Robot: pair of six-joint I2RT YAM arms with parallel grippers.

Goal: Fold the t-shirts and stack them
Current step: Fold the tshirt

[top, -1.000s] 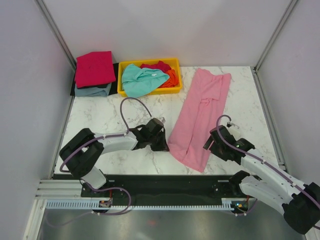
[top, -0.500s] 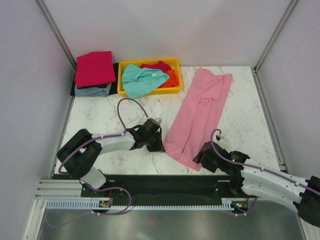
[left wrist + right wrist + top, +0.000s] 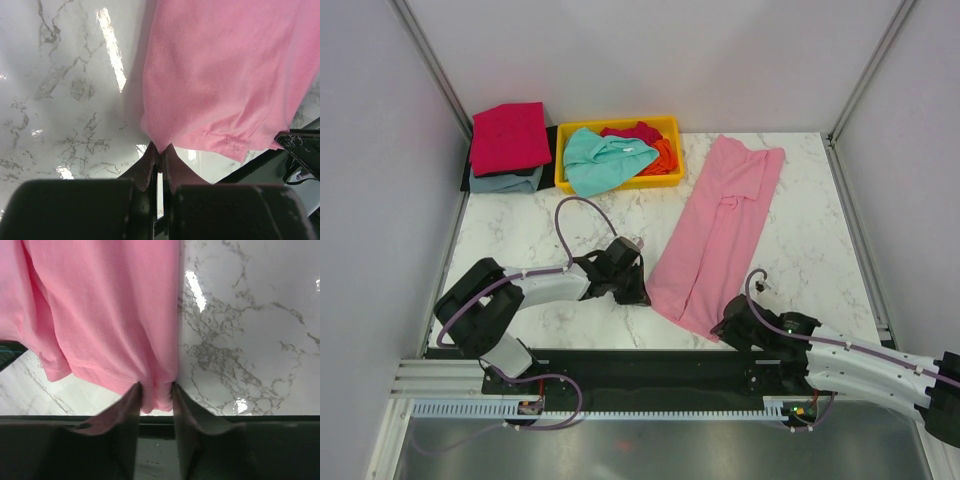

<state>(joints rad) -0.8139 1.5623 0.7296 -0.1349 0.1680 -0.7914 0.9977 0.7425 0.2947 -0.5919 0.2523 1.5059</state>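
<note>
A light pink t-shirt (image 3: 720,220), folded into a long strip, lies slantwise on the marble table (image 3: 530,225). My left gripper (image 3: 642,297) is shut on the near left corner of its hem (image 3: 161,148). At the near right corner my right gripper (image 3: 725,328) has bunched pink cloth pressed between both fingers (image 3: 156,387). More t-shirts lie at the back: a teal one (image 3: 600,160) and red and orange ones (image 3: 655,145) in the tray. A folded crimson one (image 3: 508,137) rests on a grey-blue one (image 3: 505,182) to the tray's left.
The yellow plastic tray (image 3: 666,122) stands at the back centre. The black base rail (image 3: 640,368) runs along the table's near edge, just on the near side of both grippers. White walls close in the left, right and back sides.
My right arm has swung down toward the near edge and its jaws have closed from wide open onto the pink hem corner. The left gripper has barely moved.
</note>
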